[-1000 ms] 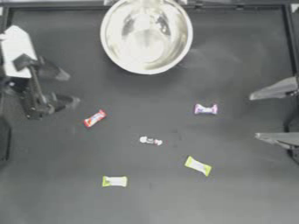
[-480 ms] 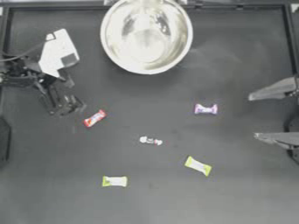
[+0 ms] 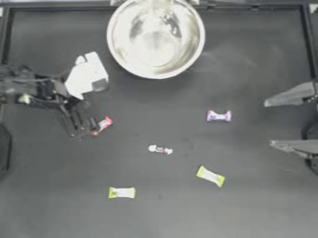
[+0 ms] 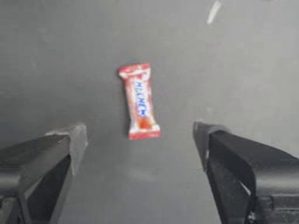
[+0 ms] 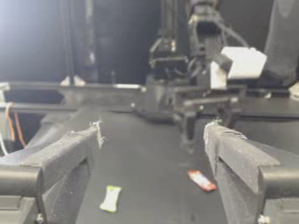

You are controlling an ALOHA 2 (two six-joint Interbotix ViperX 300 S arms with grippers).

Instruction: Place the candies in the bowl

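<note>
Presently the left gripper (image 4: 139, 144), jaws spread wide, hovers at the red-white candy (image 4: 139, 107); the right gripper (image 3: 292, 121) waits open at the table's right edge.

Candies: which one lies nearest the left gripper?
The red-white candy, just beside the open left gripper; in the left wrist view it lies ahead between the jaws. The other four lie farther right.

Candy: a red-white candy (image 4: 139, 106) lay flat on the dark table (image 4: 70, 57), long side running away from the camera.
Left gripper (image 4: 139, 144): jaws spread wide, one on each side of the candy's near end, neither touching it.
Wrapper: blue lettering down the white middle, too blurry to read.
Extra: pale streak (image 4: 213, 12) farther off.
</note>
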